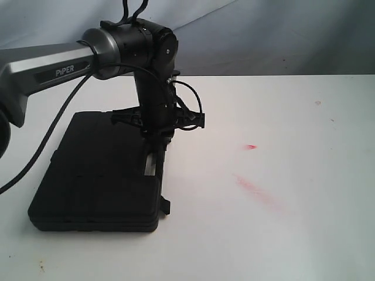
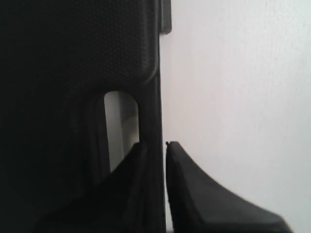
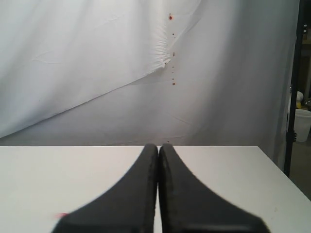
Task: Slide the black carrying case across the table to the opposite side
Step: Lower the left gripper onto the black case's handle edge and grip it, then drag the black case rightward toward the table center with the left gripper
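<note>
The black carrying case lies flat on the left part of the white table. My left gripper points straight down at the case's right edge. In the left wrist view one finger sits inside the handle slot and the other outside the edge, so the left gripper is slightly open around the handle bar of the case. My right gripper is shut with nothing in it, well above bare table, and is out of the exterior view.
Red smudges and a red spot mark the tabletop to the right of the case. A white cloth backdrop hangs behind the table's far edge. A dark stand is beyond the table in the right wrist view.
</note>
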{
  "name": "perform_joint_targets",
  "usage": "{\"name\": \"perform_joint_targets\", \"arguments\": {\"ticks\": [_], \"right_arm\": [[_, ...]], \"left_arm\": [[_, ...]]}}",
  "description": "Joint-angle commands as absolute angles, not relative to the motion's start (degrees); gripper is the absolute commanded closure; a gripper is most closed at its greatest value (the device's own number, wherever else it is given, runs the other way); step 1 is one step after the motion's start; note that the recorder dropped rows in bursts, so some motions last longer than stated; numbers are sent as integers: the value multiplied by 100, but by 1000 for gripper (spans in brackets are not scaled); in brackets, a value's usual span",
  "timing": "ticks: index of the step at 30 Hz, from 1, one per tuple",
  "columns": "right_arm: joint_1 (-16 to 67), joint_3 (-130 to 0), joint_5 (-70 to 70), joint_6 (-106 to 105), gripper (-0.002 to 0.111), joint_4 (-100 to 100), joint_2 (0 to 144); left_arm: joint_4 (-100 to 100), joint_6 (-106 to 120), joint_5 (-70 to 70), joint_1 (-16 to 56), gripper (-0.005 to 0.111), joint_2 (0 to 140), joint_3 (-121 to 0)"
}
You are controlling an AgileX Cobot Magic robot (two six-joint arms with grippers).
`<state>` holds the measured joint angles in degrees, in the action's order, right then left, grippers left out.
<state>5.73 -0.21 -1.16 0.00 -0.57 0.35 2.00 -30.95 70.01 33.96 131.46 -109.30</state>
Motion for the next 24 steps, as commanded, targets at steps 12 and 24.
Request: {"name": "perform_joint_targets", "arguments": {"ticks": [12,24], "right_arm": [[522,0,-114,-33,108,-30,0],[522,0,-114,-33,108,-30,0]], "left_arm": [[324,-3084,6996,3426,68,13186,-10969],[307,-3084,6852,3426,68,13623,-10969]]}}
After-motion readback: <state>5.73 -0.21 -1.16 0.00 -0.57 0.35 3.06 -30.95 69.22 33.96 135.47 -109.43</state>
